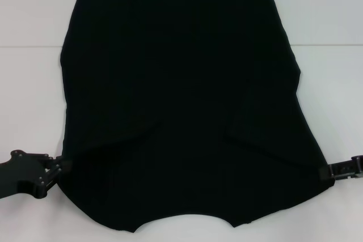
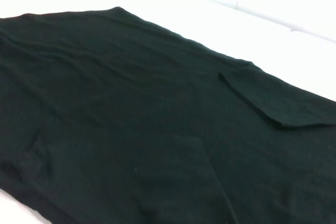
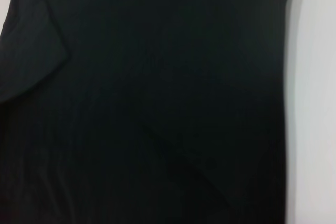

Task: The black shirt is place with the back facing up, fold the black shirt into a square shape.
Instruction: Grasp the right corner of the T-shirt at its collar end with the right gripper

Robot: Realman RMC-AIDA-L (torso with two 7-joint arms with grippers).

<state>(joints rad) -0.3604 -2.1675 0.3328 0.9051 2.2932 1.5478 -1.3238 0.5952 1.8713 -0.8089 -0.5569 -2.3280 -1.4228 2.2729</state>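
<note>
The black shirt (image 1: 181, 100) lies flat on the white table (image 1: 28, 83) and fills most of the head view. Its curved neckline (image 1: 187, 219) is at the near edge and its hem at the far edge. Both sleeves are folded inward over the body, one at the left (image 1: 113, 140) and one at the right (image 1: 266, 145). My left gripper (image 1: 59, 167) is at the shirt's near left edge. My right gripper (image 1: 326, 172) is at its near right edge. The shirt fills the left wrist view (image 2: 131, 119) and the right wrist view (image 3: 157, 103).
A seam in the white table (image 1: 34, 46) runs across behind the shirt's middle. Bare table shows to the left and to the right (image 1: 334, 83) of the shirt.
</note>
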